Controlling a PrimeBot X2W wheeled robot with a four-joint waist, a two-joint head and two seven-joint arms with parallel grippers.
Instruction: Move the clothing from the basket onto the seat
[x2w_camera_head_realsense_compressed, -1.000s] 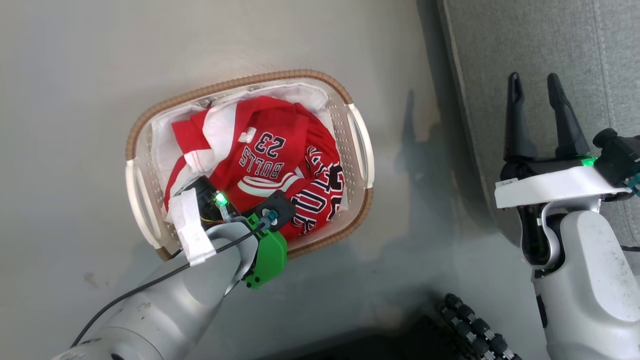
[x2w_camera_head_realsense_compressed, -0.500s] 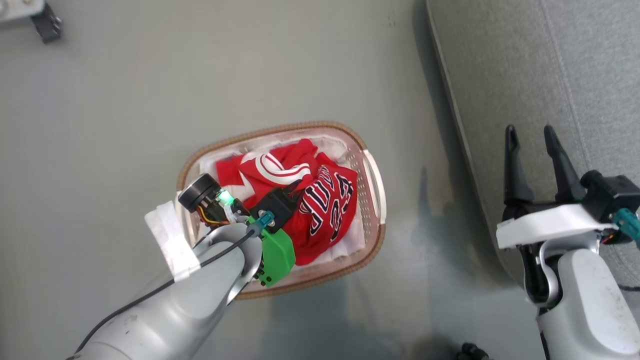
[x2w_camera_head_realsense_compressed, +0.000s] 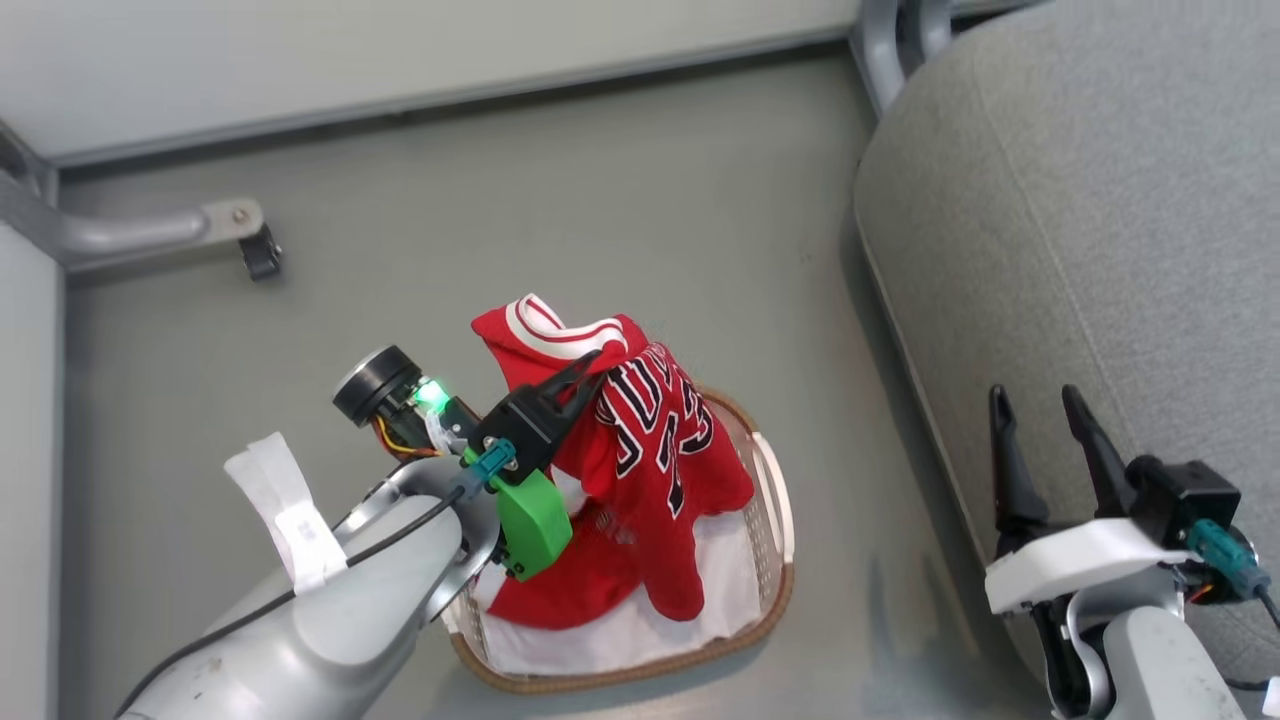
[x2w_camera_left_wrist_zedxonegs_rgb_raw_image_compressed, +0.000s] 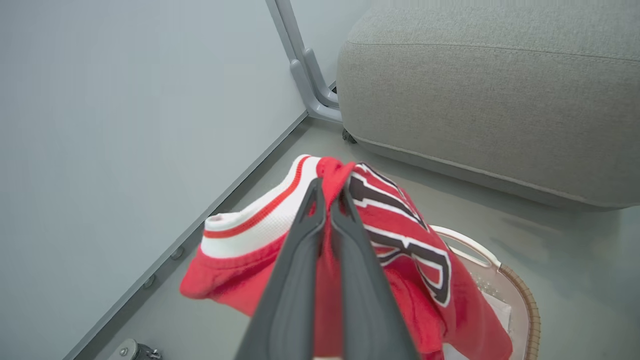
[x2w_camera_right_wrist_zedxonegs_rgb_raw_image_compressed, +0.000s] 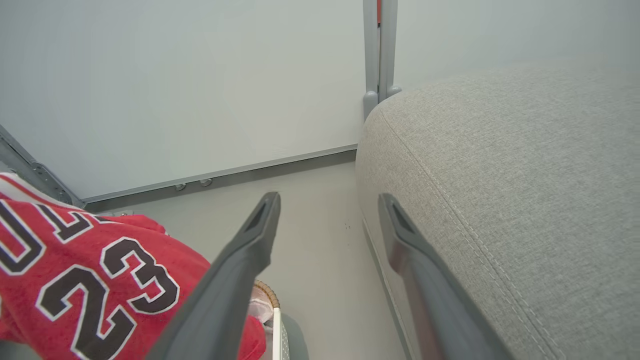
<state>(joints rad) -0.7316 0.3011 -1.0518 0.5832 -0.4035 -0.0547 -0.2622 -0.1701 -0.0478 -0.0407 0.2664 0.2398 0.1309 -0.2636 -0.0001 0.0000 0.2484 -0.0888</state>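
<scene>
Clothing (x2w_camera_head_realsense_compressed: 650, 450) hangs bunched over the basket (x2w_camera_head_realsense_compressed: 773, 500), lower folds inside its rim, clamped tight by the left gripper (x2w_camera_head_realsense_compressed: 588, 370); open floor (x2w_camera_head_realsense_compressed: 850, 470) lies between basket and seat (x2w_camera_head_realsense_compressed: 1080, 250) edge at three o'clock, where the right gripper (x2w_camera_head_realsense_compressed: 1040, 440) hovers, fingers apart

The silver-grey rounded left forearm (x2w_camera_head_realsense_compressed: 340, 620) wears white tape (x2w_camera_head_realsense_compressed: 292, 512), a black cable (x2w_camera_head_realsense_compressed: 400, 529), a green plastic bracket (x2w_camera_head_realsense_compressed: 532, 515) and a glowing green light (x2w_camera_head_realsense_compressed: 430, 395) behind its dark two-fingered left claw (x2w_camera_head_realsense_compressed: 598, 362); the right claw (x2w_camera_head_realsense_compressed: 1033, 400) has a white plate (x2w_camera_head_realsense_compressed: 1070, 565) and teal connector (x2w_camera_head_realsense_compressed: 1222, 552).
</scene>
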